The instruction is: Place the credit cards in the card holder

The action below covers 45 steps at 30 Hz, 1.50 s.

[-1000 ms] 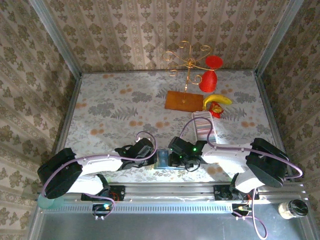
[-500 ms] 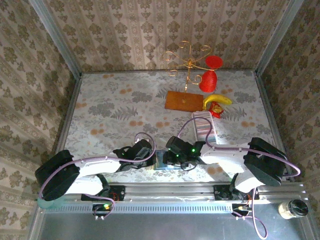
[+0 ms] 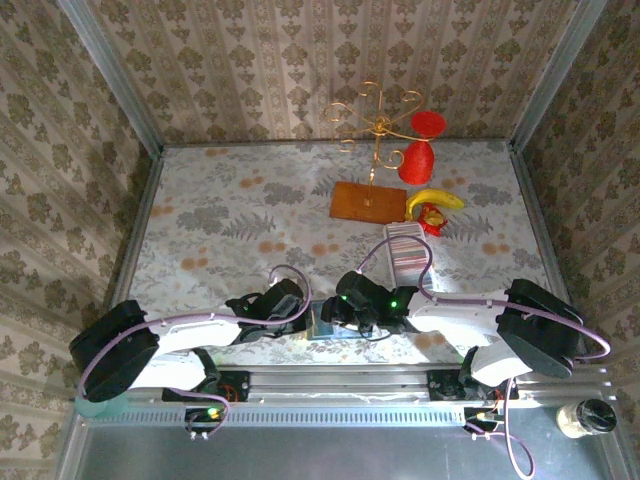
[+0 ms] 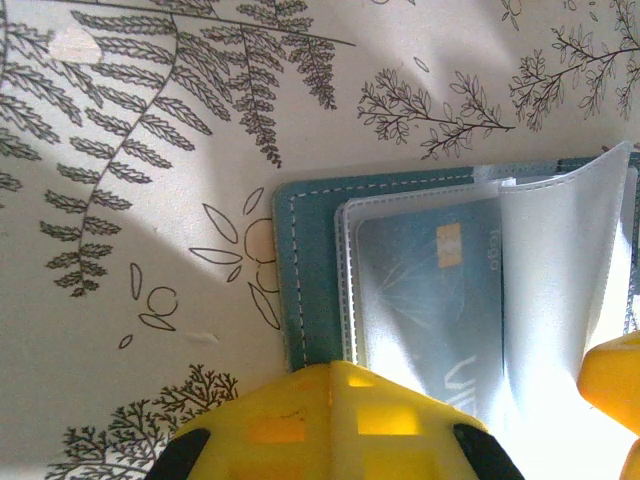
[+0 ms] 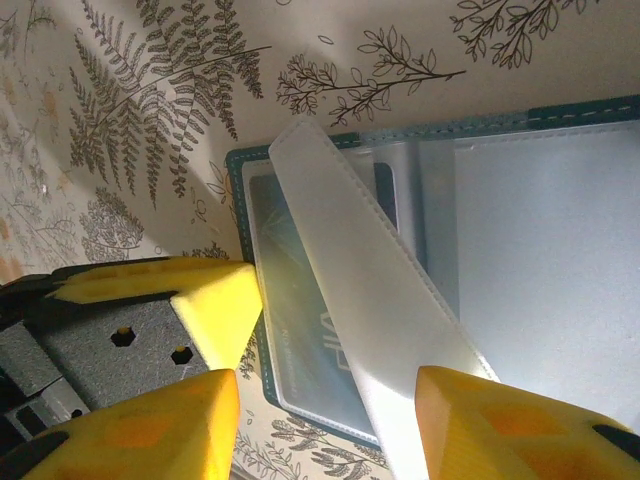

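The teal-blue card holder [image 4: 310, 270] lies open on the fern-print cloth near the table's front edge [image 3: 324, 324]. A teal-blue credit card [image 4: 425, 290] sits inside one of its clear sleeves [image 5: 300, 330]. My left gripper [image 4: 333, 372] is shut, its yellow tips resting on the holder's stitched edge [image 3: 300, 312]. My right gripper [image 5: 322, 392] is open over the holder [image 3: 340, 310], and a loose clear sleeve leaf [image 5: 370, 300] stands up between its fingers. The right gripper's finger [image 4: 612, 372] shows at the holder's far side.
A long whitish tray [image 3: 405, 250] lies behind the right arm. Further back are an orange-brown board [image 3: 363, 200], a gold wire stand [image 3: 378, 120], red ornaments [image 3: 416, 160] and a banana [image 3: 435, 198]. A jar [image 3: 586, 416] stands off the table at the front right.
The right gripper has shifted a little to the left over the open holder. The left gripper has stayed on the holder's edge.
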Tool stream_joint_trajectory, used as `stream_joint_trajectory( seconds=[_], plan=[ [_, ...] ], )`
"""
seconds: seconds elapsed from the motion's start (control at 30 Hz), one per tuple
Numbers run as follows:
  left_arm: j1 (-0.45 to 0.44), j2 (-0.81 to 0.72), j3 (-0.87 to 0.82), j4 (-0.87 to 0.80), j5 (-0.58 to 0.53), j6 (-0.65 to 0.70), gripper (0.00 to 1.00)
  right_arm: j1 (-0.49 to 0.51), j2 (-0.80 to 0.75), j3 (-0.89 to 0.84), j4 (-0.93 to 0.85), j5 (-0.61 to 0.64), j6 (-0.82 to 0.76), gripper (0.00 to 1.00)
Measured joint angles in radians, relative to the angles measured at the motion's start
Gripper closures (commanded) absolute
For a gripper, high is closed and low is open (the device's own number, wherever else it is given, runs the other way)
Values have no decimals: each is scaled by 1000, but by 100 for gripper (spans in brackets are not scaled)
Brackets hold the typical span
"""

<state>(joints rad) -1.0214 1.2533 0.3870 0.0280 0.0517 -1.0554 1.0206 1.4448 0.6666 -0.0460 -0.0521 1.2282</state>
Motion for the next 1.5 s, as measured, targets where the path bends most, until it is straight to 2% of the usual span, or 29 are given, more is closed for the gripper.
stream_joint_trajectory(
  seconds=[0.33, 0.57, 0.63, 0.7, 0.83, 1.13, 1.33, 1.5],
  plan=[
    [0, -59, -77, 78, -5, -43, 100, 5, 28, 0, 64, -7, 15, 50],
    [-1, -123, -110, 54, -31, -59, 97, 19, 34, 0, 89, -7, 35, 51],
    [-1, -161, -117, 17, -49, -61, 93, 20, 42, 0, 100, -7, 37, 51],
    [-1, -200, -121, -18, -63, -60, 81, 24, 50, 0, 103, -7, 38, 51],
    [-1, -312, -146, -68, -87, -77, 70, 34, 63, 0, 108, -7, 40, 51],
    [0, -547, -161, -299, -185, -106, 76, 53, 114, 32, 132, -8, 40, 52],
    [2, -619, -135, -492, -270, -105, 77, 79, 142, 63, 174, -8, 45, 51],
    [6, -634, -72, -604, -331, -105, 71, 105, 167, 110, 200, -8, 47, 51]
  ],
)
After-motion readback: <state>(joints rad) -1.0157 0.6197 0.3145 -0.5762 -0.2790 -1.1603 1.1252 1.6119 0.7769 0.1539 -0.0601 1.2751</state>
